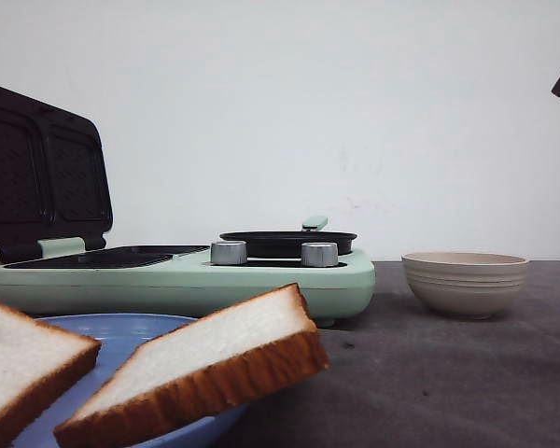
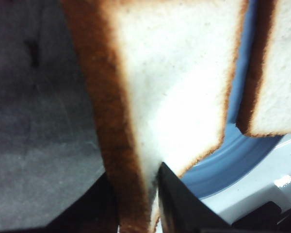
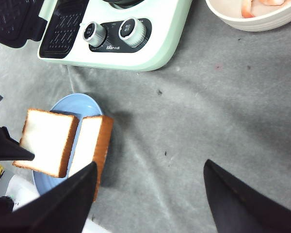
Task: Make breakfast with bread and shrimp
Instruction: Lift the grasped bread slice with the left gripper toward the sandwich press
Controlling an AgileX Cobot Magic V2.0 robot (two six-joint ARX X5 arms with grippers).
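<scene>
Two slices of bread lie over a blue plate point(image 1: 121, 329). The right slice point(image 1: 196, 369) is tilted, its crust edge overhanging the plate toward the table. My left gripper point(image 2: 134, 172) is shut on a corner of the left slice, one finger on each face. The other slice point(image 2: 281, 73) lies beside it. Pink shrimp point(image 3: 247, 7) lie in a beige bowl point(image 3: 262, 20). My right gripper point(image 3: 150, 163) hangs open above bare grey table, to the right of the plate, holding nothing.
A mint-green sandwich maker point(image 1: 196, 275) stands behind the plate, its dark lid point(image 1: 42, 173) open and upright at the left. It has two silver knobs point(image 1: 229, 253) and a small black pan point(image 1: 287, 243). The beige bowl point(image 1: 465, 280) sits to its right.
</scene>
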